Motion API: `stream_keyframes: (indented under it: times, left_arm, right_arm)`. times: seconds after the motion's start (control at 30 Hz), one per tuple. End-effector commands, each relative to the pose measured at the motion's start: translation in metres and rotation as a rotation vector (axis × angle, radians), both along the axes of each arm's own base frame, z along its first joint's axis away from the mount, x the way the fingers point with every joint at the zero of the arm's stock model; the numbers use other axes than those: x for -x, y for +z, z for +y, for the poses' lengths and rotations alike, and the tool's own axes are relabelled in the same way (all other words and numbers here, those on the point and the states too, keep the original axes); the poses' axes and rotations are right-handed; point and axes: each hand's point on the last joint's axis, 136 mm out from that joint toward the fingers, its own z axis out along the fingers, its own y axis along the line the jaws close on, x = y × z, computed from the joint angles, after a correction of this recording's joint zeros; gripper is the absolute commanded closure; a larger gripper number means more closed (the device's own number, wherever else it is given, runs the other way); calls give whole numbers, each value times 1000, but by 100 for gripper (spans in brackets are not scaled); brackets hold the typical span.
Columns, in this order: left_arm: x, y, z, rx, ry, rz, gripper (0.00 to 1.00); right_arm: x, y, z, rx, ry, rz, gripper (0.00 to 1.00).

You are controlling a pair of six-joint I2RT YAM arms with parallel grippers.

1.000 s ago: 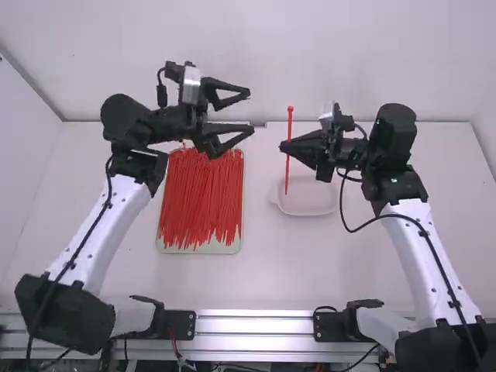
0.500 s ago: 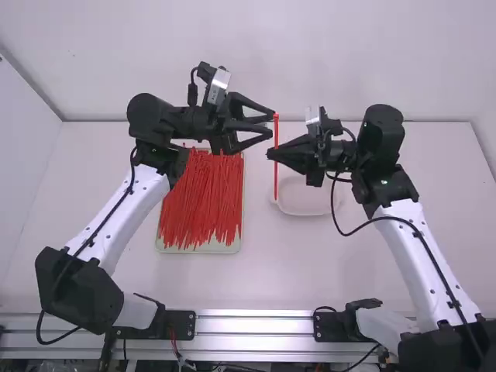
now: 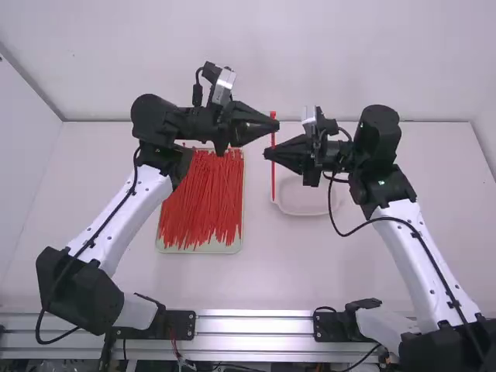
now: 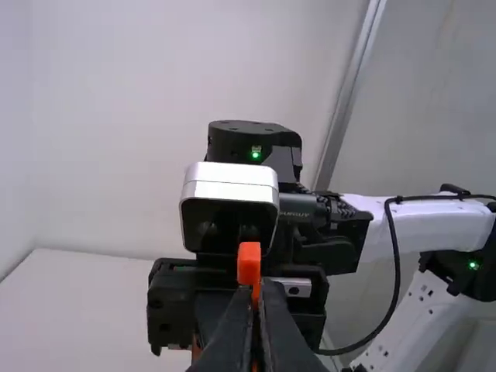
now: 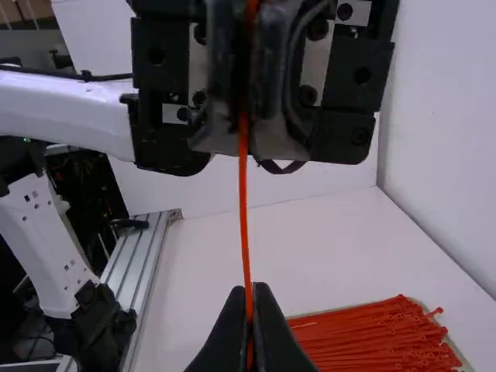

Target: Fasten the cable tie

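One red cable tie (image 3: 273, 167) stands upright in the air between the two arms, its square head (image 4: 249, 263) on top. My left gripper (image 3: 266, 130) is shut on the tie just under the head. My right gripper (image 3: 270, 153) is shut on the strap a little lower. In the left wrist view my own fingers (image 4: 232, 325) pinch the strap, with the right arm's wrist (image 4: 232, 205) right behind. In the right wrist view the strap (image 5: 243, 201) runs from my right gripper (image 5: 248, 298) up into the left gripper (image 5: 244, 70).
A tray of several loose red cable ties (image 3: 201, 198) lies under the left arm; their ends (image 5: 380, 337) appear in the right wrist view. A shallow clear container (image 3: 308, 203) sits on the white table below the held tie's tail.
The left gripper swung right from over the tray, reached the tie's top and shut on it. The right gripper carried the tie slightly left toward it.
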Motion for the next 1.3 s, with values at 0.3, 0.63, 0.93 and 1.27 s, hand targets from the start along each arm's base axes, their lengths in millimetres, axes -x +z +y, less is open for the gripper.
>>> stream_keyframes:
  times: [0.3,0.63,0.93,1.27]
  left_arm:
    - [-26,10,14,28,116,70,98]
    - [-84,-29,41,-33,346,269,98]
    - [-111,-73,45,-66,337,636,98]
    - [-116,-95,51,-57,249,1083,98]
  right_arm:
    - [5,10,-4,-4,-2,-4,2]
    - [5,-8,-7,33,-6,41,2]
    - [0,-32,-13,102,-47,-11,2]
    - [6,-25,-19,79,17,-297,2]
